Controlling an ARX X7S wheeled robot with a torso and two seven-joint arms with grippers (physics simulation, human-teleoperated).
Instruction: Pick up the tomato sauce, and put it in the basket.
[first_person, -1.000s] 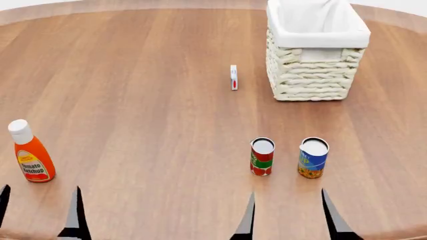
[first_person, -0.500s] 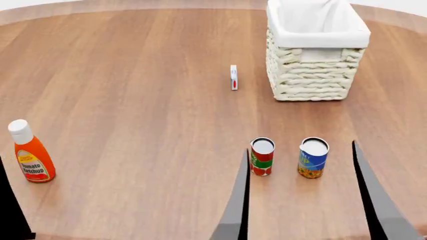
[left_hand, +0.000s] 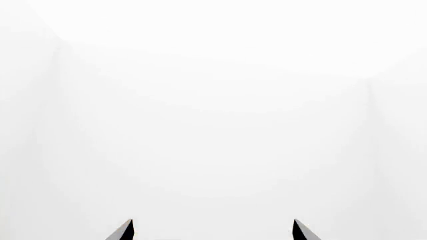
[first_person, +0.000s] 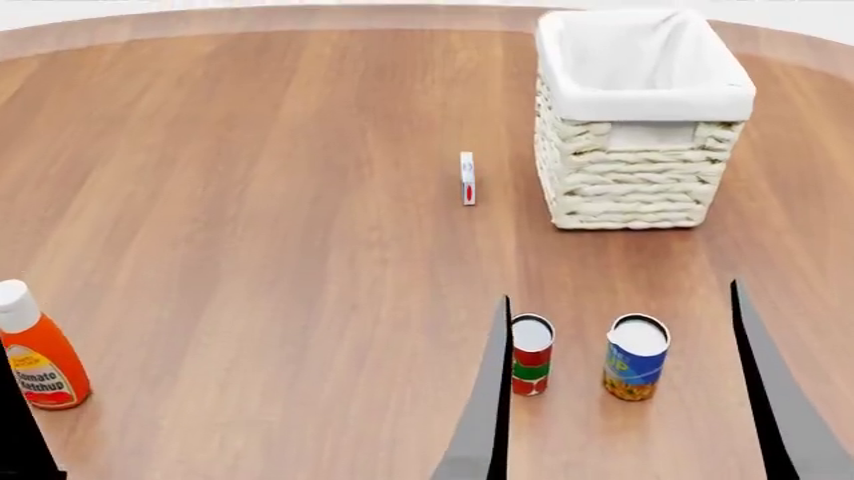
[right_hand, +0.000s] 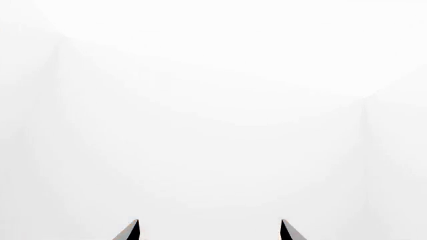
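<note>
The tomato sauce (first_person: 531, 355), a small tin with a silver top and a red-and-green label, stands upright on the wooden table. The cream wicker basket (first_person: 638, 180) with white lining stands at the far right, well beyond it. My right gripper (first_person: 621, 290) is open in the foreground, its two dark fingers spread either side of the tomato sauce and its neighbour can, nothing held. Only one finger (first_person: 19, 440) of the left gripper shows at the lower left edge. Both wrist views show blank white beyond spread fingertips: left gripper (left_hand: 213, 222), right gripper (right_hand: 209, 221).
A blue-and-yellow can (first_person: 635, 357) stands just right of the tomato sauce. An orange ketchup bottle (first_person: 38, 352) with a white cap is at the near left. A small white box (first_person: 467, 178) stands on edge left of the basket. The round table's (first_person: 267, 200) far edge curves along the top.
The right gripper's fingers rose into view and now flank both cans. The head view tilted, so all objects sit lower in the picture. The left gripper slid off to the left edge.
</note>
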